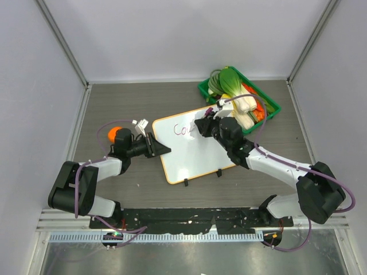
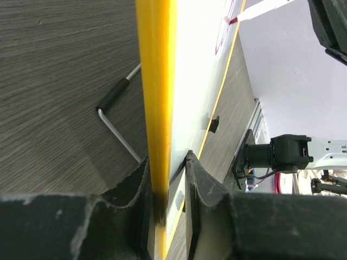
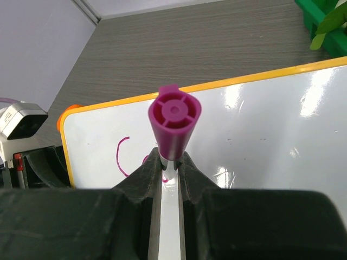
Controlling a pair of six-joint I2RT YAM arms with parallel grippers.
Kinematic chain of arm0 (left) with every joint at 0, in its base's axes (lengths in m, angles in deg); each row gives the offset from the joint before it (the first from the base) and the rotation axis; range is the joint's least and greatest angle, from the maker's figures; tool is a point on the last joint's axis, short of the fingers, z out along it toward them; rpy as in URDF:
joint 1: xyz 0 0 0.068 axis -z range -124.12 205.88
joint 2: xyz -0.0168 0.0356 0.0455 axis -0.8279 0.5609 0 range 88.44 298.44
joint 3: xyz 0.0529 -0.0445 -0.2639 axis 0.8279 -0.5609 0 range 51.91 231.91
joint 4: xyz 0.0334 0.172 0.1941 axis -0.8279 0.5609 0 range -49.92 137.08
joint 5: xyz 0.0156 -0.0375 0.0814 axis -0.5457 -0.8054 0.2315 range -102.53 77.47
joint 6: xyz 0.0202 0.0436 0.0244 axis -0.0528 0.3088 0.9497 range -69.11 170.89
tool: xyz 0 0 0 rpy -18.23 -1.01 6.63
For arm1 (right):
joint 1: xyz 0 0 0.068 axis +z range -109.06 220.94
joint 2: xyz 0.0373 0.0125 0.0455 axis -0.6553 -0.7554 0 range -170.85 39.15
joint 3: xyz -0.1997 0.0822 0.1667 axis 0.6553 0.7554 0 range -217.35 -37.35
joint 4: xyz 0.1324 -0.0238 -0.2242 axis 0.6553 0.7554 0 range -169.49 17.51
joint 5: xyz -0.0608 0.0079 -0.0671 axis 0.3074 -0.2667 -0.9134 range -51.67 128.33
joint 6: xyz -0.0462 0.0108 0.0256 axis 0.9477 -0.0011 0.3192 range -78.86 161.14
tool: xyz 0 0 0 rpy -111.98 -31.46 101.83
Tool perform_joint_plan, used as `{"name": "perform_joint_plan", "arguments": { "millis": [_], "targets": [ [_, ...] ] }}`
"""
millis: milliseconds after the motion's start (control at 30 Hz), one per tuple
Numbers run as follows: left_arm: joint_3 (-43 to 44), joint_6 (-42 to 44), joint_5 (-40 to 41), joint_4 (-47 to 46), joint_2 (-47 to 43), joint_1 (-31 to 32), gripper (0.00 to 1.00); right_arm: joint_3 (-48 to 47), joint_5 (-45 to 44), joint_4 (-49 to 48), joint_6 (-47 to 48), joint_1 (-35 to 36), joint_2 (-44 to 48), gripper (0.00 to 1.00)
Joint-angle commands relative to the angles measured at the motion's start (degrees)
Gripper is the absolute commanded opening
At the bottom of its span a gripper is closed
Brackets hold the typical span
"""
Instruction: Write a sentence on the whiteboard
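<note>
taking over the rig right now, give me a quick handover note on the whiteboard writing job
Left claw: shut on the left edge of the small white rectangular whiteboard with thin orange frame.
Right claw: shut on the purple-capped white marker pen, tip at the board's upper left.
Done: only the first purple letters, "Co".
Left: the rest of the sentence.

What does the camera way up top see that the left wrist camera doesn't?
Only the top view shows the green basket of vegetables, both whole arms, and the first purple letters clear enough to read. Only the left wrist view shows the board's bent metal stand leg with a black sleeve, behind the board, and, up close, the left tool pinching the orange frame. Both show the whiteboard and the marker with its tip at the board.
</note>
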Motion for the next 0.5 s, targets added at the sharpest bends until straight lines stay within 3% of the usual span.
{"name": "perform_joint_plan", "arguments": {
  "millis": [0,467],
  "targets": [
    [-0.93,6.91,9.92,7.73,1.8,0.08,0.0,-3.64,-4.55,0.88,1.27,-1.12,-0.19,0.01],
    [-0.85,7.0,9.92,7.82,1.8,0.17,0.0,-3.91,-1.21,2.29,1.28,-1.56,-0.81,0.01]
  ]
}}
